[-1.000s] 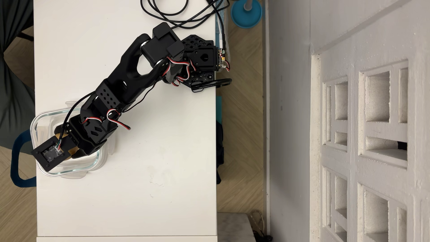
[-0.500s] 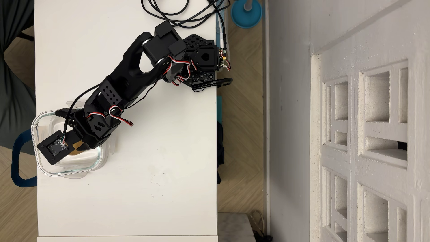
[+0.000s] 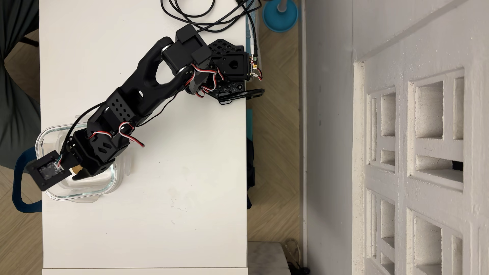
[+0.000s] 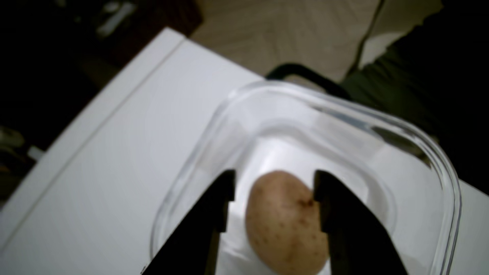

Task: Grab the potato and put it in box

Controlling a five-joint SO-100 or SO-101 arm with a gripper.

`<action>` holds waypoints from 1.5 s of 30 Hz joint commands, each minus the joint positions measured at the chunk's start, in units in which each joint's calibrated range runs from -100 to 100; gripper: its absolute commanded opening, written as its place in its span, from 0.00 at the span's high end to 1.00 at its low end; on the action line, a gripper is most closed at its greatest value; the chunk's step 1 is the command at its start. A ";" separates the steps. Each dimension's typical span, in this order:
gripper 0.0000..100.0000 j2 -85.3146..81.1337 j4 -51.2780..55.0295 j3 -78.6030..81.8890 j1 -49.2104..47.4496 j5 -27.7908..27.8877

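The potato [image 4: 285, 224], tan with dark speckles and a brown spot, sits between my fingers within the rim of the box [image 4: 447, 185], a clear glass container. In the wrist view the right finger [image 4: 344, 211] touches the potato and the left finger [image 4: 211, 211] stands apart from it with a gap. My gripper [image 4: 274, 185] is open. In the overhead view the gripper [image 3: 76, 173] hangs over the box [image 3: 105, 189] at the table's left edge, and only a sliver of potato [image 3: 76, 168] shows under it. I cannot tell whether the potato rests on the box floor.
A translucent plastic lid [image 3: 127, 161] lies under the box, its flaps sticking out. The white table [image 3: 158, 211] ends just left of the box. Black cables [image 3: 201, 15] lie at the top, next to the arm's base [image 3: 232, 66] and its clamp [image 3: 243, 94].
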 commanded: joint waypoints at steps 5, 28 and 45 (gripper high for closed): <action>0.93 -1.53 -0.55 -2.77 -6.52 -1.94; 0.96 -22.50 -0.99 23.07 -64.45 -4.69; 0.96 -38.94 -17.38 47.08 -64.29 -5.19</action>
